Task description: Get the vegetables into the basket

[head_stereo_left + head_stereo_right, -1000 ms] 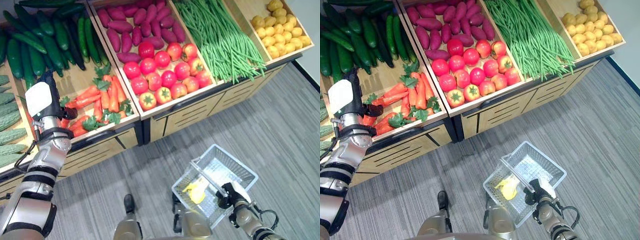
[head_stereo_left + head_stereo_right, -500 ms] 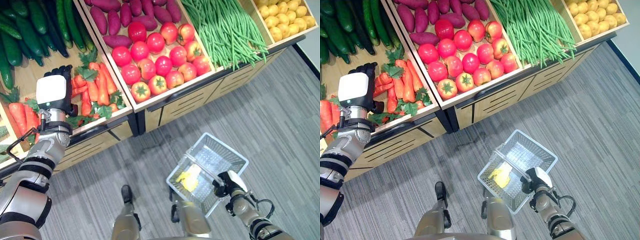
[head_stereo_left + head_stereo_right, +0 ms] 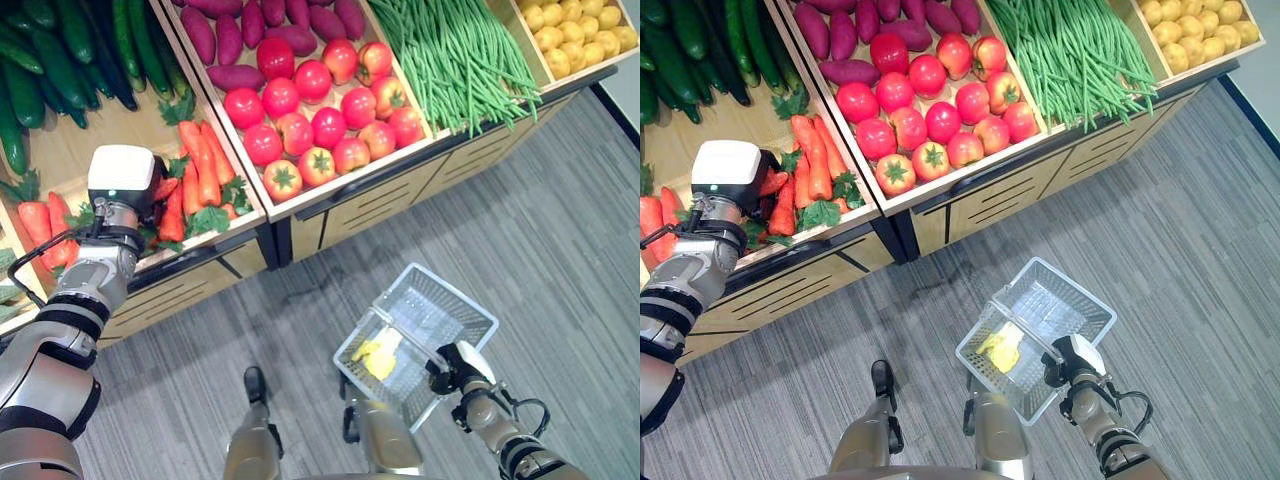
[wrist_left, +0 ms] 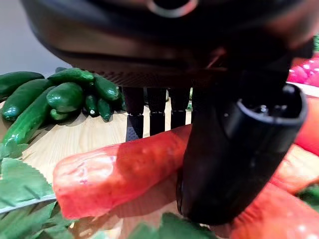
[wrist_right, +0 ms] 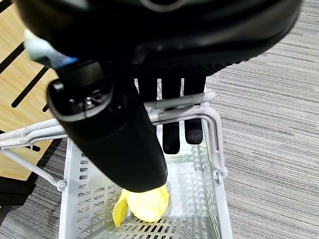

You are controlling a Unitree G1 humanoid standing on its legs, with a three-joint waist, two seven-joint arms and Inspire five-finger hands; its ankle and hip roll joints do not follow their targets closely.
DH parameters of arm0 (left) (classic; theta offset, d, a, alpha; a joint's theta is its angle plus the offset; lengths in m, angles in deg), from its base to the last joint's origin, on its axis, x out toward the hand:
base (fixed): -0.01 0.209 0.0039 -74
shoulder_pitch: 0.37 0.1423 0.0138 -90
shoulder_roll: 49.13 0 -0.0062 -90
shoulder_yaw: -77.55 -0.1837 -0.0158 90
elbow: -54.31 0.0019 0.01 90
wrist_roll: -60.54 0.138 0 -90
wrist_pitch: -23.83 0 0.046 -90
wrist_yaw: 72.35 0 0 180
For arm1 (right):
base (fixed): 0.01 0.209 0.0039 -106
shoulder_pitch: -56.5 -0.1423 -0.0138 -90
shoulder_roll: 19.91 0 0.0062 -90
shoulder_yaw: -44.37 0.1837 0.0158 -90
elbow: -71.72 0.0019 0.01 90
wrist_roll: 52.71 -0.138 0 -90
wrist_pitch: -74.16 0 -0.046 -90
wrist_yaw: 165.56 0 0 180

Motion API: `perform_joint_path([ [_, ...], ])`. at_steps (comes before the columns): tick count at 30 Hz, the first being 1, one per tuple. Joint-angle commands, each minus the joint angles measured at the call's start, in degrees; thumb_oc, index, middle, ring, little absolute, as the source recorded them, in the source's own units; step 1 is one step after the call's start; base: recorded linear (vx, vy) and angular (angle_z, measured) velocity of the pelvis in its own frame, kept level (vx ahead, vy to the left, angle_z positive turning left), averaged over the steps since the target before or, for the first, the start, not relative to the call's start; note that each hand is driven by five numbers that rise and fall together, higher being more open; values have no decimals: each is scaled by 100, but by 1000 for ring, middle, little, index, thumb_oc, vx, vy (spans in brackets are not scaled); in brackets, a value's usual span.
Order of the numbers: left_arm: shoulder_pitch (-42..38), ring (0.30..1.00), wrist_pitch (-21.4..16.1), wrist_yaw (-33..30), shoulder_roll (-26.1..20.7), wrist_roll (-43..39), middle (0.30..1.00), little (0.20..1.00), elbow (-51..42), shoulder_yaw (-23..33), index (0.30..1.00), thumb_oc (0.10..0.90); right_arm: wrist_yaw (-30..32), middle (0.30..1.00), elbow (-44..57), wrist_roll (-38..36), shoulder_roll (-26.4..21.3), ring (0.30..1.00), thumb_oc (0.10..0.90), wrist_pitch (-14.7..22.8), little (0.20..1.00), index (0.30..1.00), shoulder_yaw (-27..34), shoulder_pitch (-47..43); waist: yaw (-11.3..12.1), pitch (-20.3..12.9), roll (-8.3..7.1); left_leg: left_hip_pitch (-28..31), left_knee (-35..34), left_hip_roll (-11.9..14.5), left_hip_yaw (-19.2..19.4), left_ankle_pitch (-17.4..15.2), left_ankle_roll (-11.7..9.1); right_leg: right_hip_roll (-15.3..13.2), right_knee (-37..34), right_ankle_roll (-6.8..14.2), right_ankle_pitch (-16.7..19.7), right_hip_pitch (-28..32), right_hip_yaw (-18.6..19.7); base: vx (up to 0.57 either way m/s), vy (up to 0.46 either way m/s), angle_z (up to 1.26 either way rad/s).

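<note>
Orange carrots (image 3: 205, 165) with green tops lie in a wooden bin of the stand. My left hand (image 3: 120, 178) is down among them at the bin's left side. In the left wrist view one carrot (image 4: 114, 174) lies between the straight fingers (image 4: 157, 114) and the thumb (image 4: 239, 149); the hand is closing. Low on the right, my right hand (image 3: 462, 372) is shut on the handle (image 5: 174, 102) of a white basket (image 3: 470, 310), held above the floor. A yellow vegetable (image 5: 144, 204) lies inside the basket.
The stand also holds tomatoes (image 3: 320, 125), purple sweet potatoes (image 3: 240, 25), green beans (image 3: 460, 60), cucumbers (image 3: 70, 40) and yellow potatoes (image 3: 580, 25). Its wooden front (image 3: 400, 190) has drawers. Grey floor lies between the stand and the basket.
My left hand has tipped forward and dropped onto the carrots, with its fingers now round one. The basket and right hand have stayed about where they were.
</note>
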Motion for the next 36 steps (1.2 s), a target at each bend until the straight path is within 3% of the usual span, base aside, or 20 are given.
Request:
perform_joint_path([
  [1,-791,300,138,-873,-275,-117,300,300,88,403,300,400,146,300,-36,31,-303,300,400,154,300,300,-157,98,30,-354,-161,-18,3,172,-115,-73,-162,-657,226,769,-131,41,218,0,0,0],
  [5,-749,300,46,-1246,-296,-295,300,300,-282,630,300,400,147,300,-35,15,-270,300,400,156,300,300,-180,127,38,-411,-191,34,3,179,-102,-94,-163,-656,224,772,-139,78,219,0,0,0],
  [9,-476,300,-279,-1453,-558,-399,300,300,-1258,954,300,400,187,300,-71,-34,-264,300,400,131,300,300,-104,171,61,-519,-180,114,3,167,-88,-149,-163,-675,216,777,-154,150,234,0,0,0],
  [18,815,300,-1103,-272,-1372,-226,300,300,-2798,1121,300,400,66,300,-1,76,-478,300,400,31,300,300,509,595,31,-782,8,375,3,111,-23,-246,-161,-734,129,790,-182,408,242,8,6,-3],
  [23,854,300,-1228,-197,-1429,-325,300,300,-2777,1055,300,400,58,300,31,66,-518,300,400,44,300,300,565,630,-14,-817,51,428,3,126,4,-238,-168,-724,116,779,-182,450,249,0,-2,-1],
  [27,1127,300,-1621,63,-1510,-717,300,300,-3361,1122,300,400,38,300,83,28,-536,300,400,57,300,300,644,708,-11,-868,74,493,3,131,32,-252,-176,-716,86,777,-190,506,271,11,-4,-4],
  [28,1310,300,-1872,224,-1486,-1077,300,300,-3642,1193,300,400,31,300,109,28,-540,300,400,57,300,300,676,743,-22,-885,94,545,3,126,51,-267,-175,-713,82,773,-195,528,286,28,3,-6],
  [36,1852,300,-2191,505,-1511,-1418,300,300,-4169,1313,300,400,73,300,274,22,-565,300,400,95,300,300,805,809,-92,-899,113,800,108,40,313,-383,-116,-760,111,821,-186,576,486,13,36,-18],
])
